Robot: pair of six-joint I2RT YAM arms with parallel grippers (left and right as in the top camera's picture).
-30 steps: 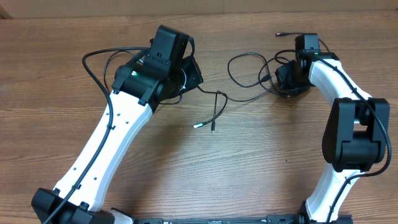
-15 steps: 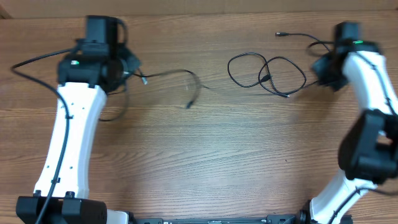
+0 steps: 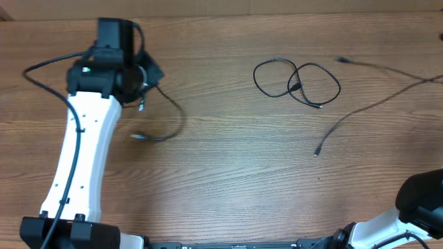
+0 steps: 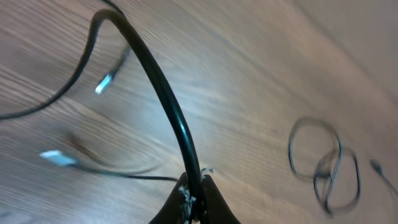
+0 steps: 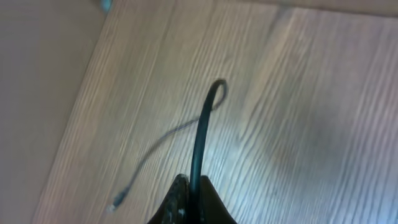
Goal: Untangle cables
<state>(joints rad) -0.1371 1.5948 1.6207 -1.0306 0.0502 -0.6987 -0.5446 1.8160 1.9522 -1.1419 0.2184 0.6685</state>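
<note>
- The wooden tabletop (image 3: pixel 228 180) carries the looped cable.
- The white left arm (image 3: pixel 82 142) stands well left of the looped cable (image 3: pixel 295 86).
- The right cable (image 5: pixel 199 140) trails just right of the looped cable, and the right tool (image 5: pixel 189 194) is pinching it.
- The left cable (image 4: pixel 168 99) curls well left of the looped cable, and the left tool (image 4: pixel 194 194) is pinching it.

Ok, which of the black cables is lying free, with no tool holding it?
The middle cable, lying alone in two overlapping loops. The left cable is pinched in the left tool, and the right cable in the right tool.
</note>
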